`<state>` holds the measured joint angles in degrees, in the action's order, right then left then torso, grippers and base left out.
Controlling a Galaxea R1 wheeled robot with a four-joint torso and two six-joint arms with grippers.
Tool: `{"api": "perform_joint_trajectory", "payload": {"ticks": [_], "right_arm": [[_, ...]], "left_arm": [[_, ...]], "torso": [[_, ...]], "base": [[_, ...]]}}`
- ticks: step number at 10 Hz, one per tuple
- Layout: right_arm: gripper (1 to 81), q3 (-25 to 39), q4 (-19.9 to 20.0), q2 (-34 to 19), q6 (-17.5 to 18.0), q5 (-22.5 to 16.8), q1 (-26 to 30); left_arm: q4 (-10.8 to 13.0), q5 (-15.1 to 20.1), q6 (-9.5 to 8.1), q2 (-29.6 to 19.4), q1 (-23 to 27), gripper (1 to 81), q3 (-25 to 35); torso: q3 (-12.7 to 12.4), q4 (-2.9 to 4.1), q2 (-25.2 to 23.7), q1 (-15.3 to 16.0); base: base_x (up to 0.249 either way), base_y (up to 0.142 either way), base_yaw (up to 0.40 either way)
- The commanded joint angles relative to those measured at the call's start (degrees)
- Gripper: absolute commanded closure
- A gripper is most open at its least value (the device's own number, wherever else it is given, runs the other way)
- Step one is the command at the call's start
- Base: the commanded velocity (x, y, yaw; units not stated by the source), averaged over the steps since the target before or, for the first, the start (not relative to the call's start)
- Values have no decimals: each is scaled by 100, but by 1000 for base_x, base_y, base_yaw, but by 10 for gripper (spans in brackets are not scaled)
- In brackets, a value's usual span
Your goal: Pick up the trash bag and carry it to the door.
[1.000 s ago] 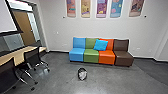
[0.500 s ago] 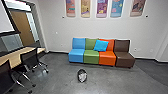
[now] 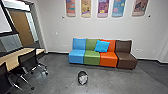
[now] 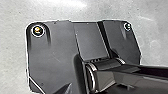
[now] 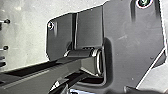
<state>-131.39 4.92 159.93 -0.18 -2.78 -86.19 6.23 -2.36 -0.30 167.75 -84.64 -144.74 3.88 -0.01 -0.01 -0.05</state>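
Spreading grey through the left wrist view was bare floor (image 4: 15,62); how far the left gripper was open, and whether it had hold of anything, I could not tell. In the head view, a brown door (image 3: 21,27) stood beyond an opening in the wall, with a light-topped table (image 3: 17,56) on this side of it. Black chairs (image 3: 28,58) crowded the table's edge, their wheeled legs poking out into the way. Open floor ran from them to the black bin (image 3: 79,75), where the trash bag (image 3: 83,79) showed pale inside. Behind the bin stood joined seats (image 3: 92,58) in blue, green, orange and brown, a bright blue cushion (image 3: 102,46) leaning across the green and orange backs. Room lay clear between bin and seats, and more to the bin's right. Small dark knobs (image 5: 7,21) showed in the right wrist view; the right gripper's opening and any hold I couldn't tell either.
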Motion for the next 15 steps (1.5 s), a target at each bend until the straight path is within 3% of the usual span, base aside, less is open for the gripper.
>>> {"api": "perform_joint_trajectory", "payload": {"ticks": [1,10,15], "right_arm": [[10,62,70,-64,-8,-355,264],[10,-43,132,-2,62,-276,255],[10,-52,79,33,62,-285,264]], "left_arm": [[10,298,-22,-40,259,10,42],[71,307,-5,-31,268,10,-28],[45,307,-5,-31,268,10,-28]], "torso": [[0,0,0,5],[0,0,0,5],[0,0,0,5]], "base": [[149,71,0],[149,71,0],[149,0,0]]}}
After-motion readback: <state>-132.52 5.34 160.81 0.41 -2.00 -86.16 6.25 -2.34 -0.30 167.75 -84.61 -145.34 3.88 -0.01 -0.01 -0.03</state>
